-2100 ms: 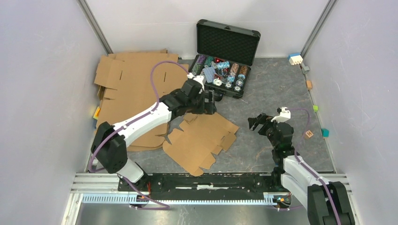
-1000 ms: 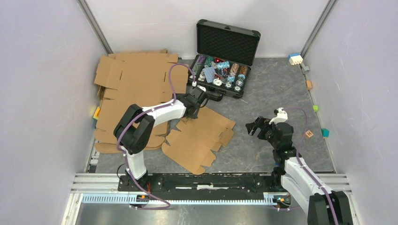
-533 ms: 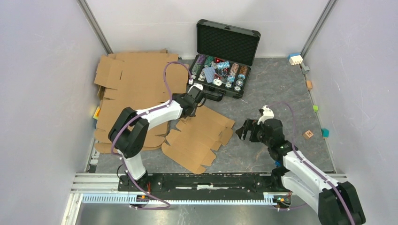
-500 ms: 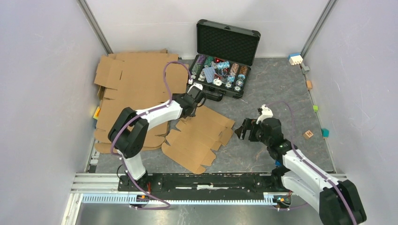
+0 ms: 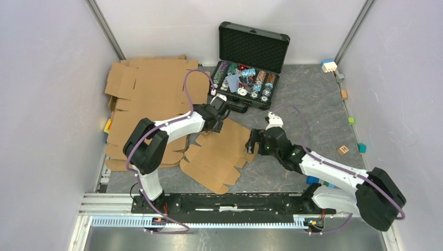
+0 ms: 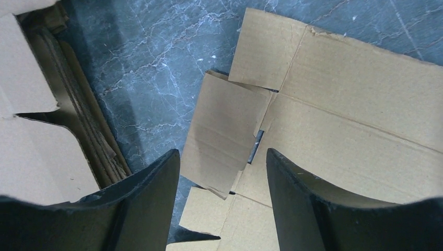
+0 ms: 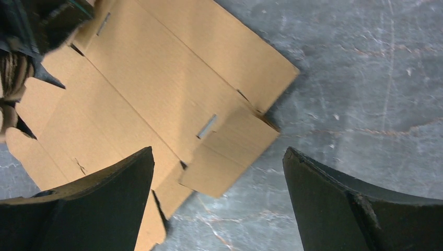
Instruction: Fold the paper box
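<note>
Left gripper (image 6: 222, 159) has its jaws apart with nothing pinched, poised over a small flap at the far-left corner of the paper box (image 5: 222, 154). Right gripper (image 7: 218, 157) is spread wide above the right-hand flap. The box lies flat and unfolded on the grey table (image 5: 308, 99), just beside the bigger cardboard sheets (image 5: 146, 89).

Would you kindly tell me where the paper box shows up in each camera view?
Top external: paper box lies flat at centre.
Left wrist: paper box fills the right half.
Right wrist: paper box sits upper left.
Shared landmark: the grey marbled table beneath it.
</note>
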Controlling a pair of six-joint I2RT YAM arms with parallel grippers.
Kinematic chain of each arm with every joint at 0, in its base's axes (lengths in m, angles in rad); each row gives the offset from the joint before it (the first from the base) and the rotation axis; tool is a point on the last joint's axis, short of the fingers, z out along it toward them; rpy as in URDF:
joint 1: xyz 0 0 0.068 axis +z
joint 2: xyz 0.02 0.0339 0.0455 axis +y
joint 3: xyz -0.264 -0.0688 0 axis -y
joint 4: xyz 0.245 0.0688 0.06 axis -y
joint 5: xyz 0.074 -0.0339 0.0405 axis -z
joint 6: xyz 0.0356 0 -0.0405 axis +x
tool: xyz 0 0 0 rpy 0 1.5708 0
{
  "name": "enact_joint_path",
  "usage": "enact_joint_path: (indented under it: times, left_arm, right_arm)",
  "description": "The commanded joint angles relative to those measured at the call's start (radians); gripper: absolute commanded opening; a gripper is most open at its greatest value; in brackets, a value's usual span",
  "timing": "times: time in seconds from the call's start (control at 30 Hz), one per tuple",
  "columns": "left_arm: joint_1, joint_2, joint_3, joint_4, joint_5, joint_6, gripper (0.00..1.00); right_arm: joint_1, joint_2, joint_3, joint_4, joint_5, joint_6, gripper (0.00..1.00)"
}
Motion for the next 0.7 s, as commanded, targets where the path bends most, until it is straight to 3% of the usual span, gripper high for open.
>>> enact_joint_path:
  times: [0.0,0.27,0.57,0.67]
  left_arm:
    - [0.004,0.037,0.044,-0.022,-0.014,-0.008,0.68]
    - [0.014,0.061,0.057,-0.039,-0.014,-0.017,0.67]
    - [0.037,0.049,0.049,-0.039,0.018,-0.030,0.62]
    - [0.041,0.038,0.044,-0.036,0.019,-0.031,0.59]
  right_arm:
    - [0.075,0.101,0.149,-0.101,0.177,0.065,0.98]
    - [0.151,0.263,0.313,-0.303,0.343,0.189,0.98]
    - [0.152,0.374,0.350,-0.322,0.328,0.163,0.99]
    - [0.148,0.381,0.349,-0.334,0.328,0.132,0.94]
